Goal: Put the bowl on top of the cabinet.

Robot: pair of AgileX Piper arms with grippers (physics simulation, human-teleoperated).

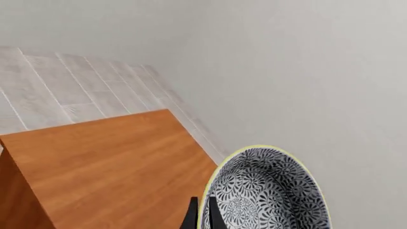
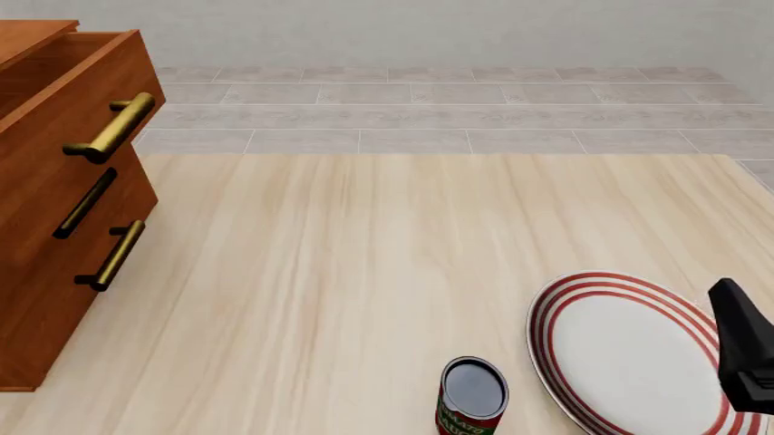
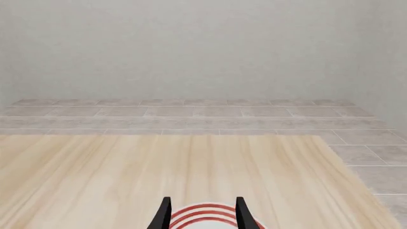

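left gripper (image 1: pixel 202 214) clamps bowl (image 1: pixel 267 191) rim above cabinet (image 1: pixel 114 167) top; right gripper (image 3: pixel 202 212) open, holding nothing

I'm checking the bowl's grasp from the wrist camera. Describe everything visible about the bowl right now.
The bowl shows only in the left wrist view: small, deep and round, with a blue-grey and white floral pattern inside and a pale yellow-green rim. It looks like glazed ceramic. It is tilted, its opening facing the camera, its lower part cut off by the picture's edge. The left gripper pinches its rim. It sits beside the cabinet top; contact between them cannot be told.
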